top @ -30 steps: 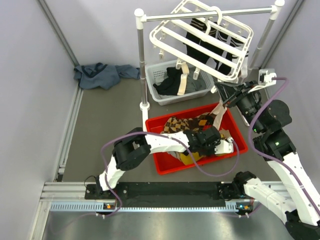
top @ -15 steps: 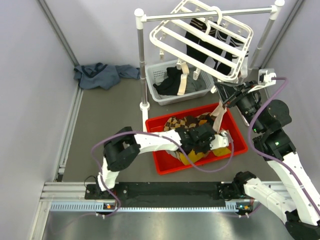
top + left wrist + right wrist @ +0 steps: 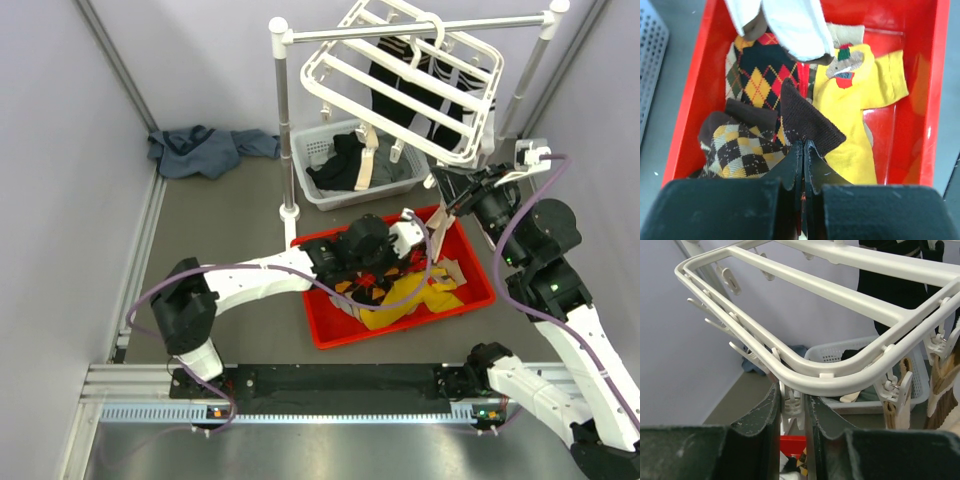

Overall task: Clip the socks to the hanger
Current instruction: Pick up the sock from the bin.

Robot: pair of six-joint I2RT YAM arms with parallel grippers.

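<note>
My left gripper (image 3: 804, 146) is shut on the dark brown cuff (image 3: 810, 120) of a brown, tan and cream argyle sock (image 3: 735, 145) and holds it above the red bin (image 3: 690, 100). A black sock with red and orange diamonds (image 3: 762, 70) lies in the bin behind it. In the top view the left gripper (image 3: 372, 262) hovers over the bin's back half. My right gripper (image 3: 792, 402) is shut on a small white clip under the corner of the white hanger (image 3: 840, 375). In the top view the right gripper (image 3: 447, 192) is at the hanger's (image 3: 400, 80) lower right corner.
A yellow garment (image 3: 420, 300) lies in the red bin (image 3: 330, 335). A tan sock (image 3: 437, 225) and dark striped socks (image 3: 400, 95) hang from the hanger. A white basket (image 3: 320, 190) of dark clothes stands behind the rack post (image 3: 282, 120). Blue cloth (image 3: 200, 150) lies far left.
My left gripper has moved from the bin's front half to its back and risen, drawing the brown argyle sock with it and uncovering the yellow garment. The right arm has stayed put.
</note>
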